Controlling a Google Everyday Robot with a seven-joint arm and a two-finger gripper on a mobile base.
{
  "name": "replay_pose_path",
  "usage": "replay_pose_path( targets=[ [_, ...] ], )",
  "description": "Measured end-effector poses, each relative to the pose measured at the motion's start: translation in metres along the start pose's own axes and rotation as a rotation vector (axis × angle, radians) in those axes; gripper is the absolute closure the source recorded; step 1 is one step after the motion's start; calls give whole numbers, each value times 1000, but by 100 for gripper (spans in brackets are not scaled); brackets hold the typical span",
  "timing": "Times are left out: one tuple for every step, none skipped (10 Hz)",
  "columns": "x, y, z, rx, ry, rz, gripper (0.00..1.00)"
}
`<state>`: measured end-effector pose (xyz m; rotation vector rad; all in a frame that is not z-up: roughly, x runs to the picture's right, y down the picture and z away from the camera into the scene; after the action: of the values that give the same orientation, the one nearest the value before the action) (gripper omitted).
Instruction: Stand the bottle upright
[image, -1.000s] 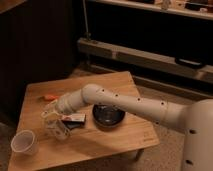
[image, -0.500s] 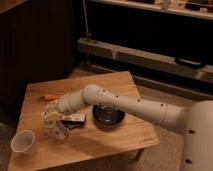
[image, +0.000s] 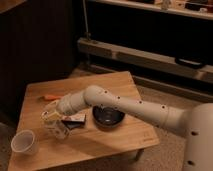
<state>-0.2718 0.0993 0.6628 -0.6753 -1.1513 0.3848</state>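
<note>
The small pale bottle (image: 58, 129) is on the wooden table (image: 100, 145), left of centre, and looks roughly upright or slightly tilted. My gripper (image: 51, 117) is right over it at the end of the white arm (image: 130, 106), which reaches in from the right. The gripper and the bottle's top overlap, so I cannot tell whether they touch.
A white paper cup (image: 25, 142) stands near the table's front left corner. A flat dark box with a red-white label (image: 76, 120) lies just right of the bottle, and beyond it is a black bowl (image: 108, 116). A small orange object (image: 50, 97) lies at the back left.
</note>
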Motion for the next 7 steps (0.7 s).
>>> replay_pose_path(
  targets=[
    [-1, 1, 0, -2, -2, -14, 80],
    [0, 1, 0, -3, -2, -13, 77],
    [0, 1, -1, -3, -4, -15, 77],
    [-1, 2, 0, -6, -4, -18, 77],
    [-1, 2, 0, -8, -5, -19, 77],
    [-1, 3, 0, -9, -5, -21, 77],
    [-1, 3, 0, -11, -6, -20, 77]
  ],
)
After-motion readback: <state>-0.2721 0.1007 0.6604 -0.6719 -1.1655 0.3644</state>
